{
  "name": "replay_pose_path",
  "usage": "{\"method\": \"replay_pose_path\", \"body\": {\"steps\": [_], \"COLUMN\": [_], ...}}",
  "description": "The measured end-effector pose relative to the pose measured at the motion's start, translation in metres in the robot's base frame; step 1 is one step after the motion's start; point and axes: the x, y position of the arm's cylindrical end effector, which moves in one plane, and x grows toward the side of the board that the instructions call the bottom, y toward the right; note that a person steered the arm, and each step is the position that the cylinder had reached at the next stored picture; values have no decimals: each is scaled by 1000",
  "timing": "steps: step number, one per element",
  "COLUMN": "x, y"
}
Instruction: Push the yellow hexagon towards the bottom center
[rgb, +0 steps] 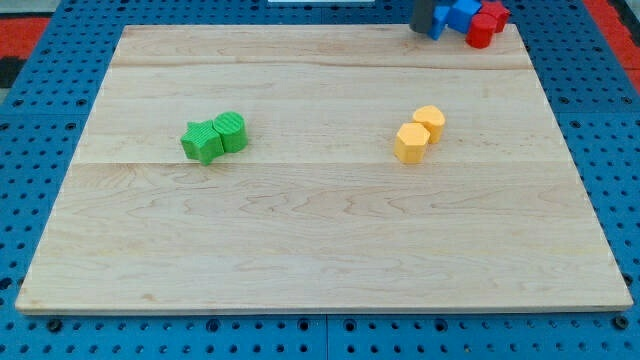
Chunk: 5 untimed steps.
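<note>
The yellow hexagon lies right of the board's middle. A second, rounder yellow block touches it on its upper right side. A dark rod comes in at the view's top edge. My tip sits at the board's top right, against the left side of a blue block. The tip is far above the yellow hexagon and apart from it.
A green star-like block and a green round block touch each other left of the middle. More blue blocks and red blocks cluster at the top right corner. The wooden board rests on a blue pegboard.
</note>
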Motion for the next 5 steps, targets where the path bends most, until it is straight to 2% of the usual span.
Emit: {"method": "replay_pose_path", "body": {"steps": [1, 2, 3, 4, 5], "x": [0, 38, 52, 56, 120], "y": [7, -4, 33, 104, 114]}}
